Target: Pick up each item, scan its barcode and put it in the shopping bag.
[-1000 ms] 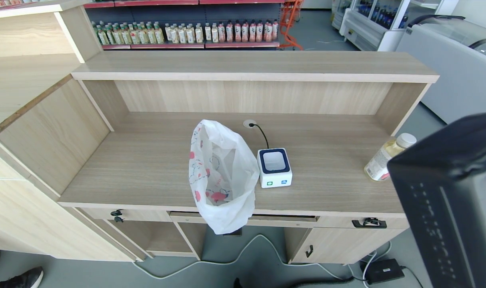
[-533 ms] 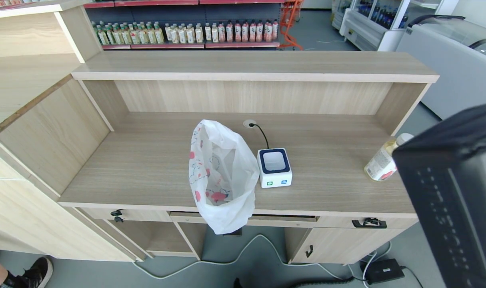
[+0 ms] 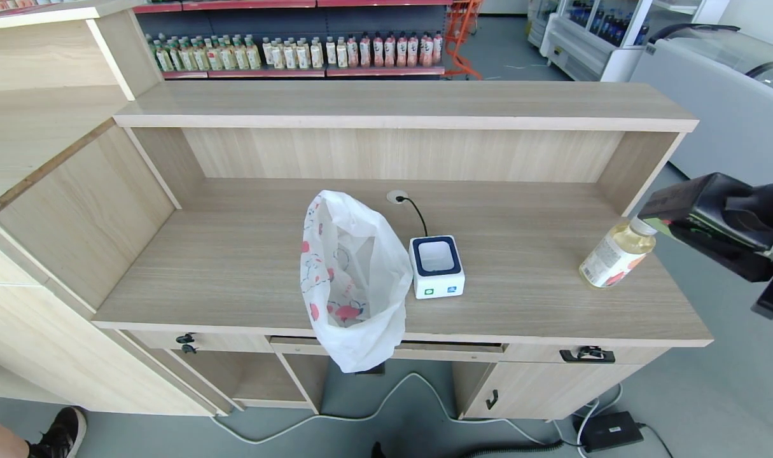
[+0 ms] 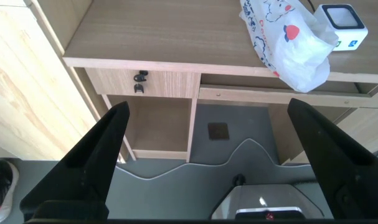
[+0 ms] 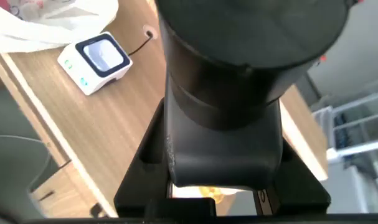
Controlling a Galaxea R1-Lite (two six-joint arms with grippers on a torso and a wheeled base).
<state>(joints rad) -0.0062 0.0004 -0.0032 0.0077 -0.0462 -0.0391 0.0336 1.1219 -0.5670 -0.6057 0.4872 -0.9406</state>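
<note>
Yellow-tinted bottle (image 3: 617, 254) stands cap-up just beside your right gripper (image 3: 663, 216), whose jaws hold a black item; your left gripper (image 4: 207, 106), jaws wide apart, hangs well away.

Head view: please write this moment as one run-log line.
right gripper: holding black item in the air, right of clear yellow-liquid plastic bottle | bottle: standing on light wooden counter

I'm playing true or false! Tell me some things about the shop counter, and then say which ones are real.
The shopping bag sits left of the scanner. True.
The bottle is inside the shopping bag. False: it is on the counter, near its right end.
A black cable runs to the scanner. True.
The left pincer holds the bottle. False: it is open and empty.
</note>
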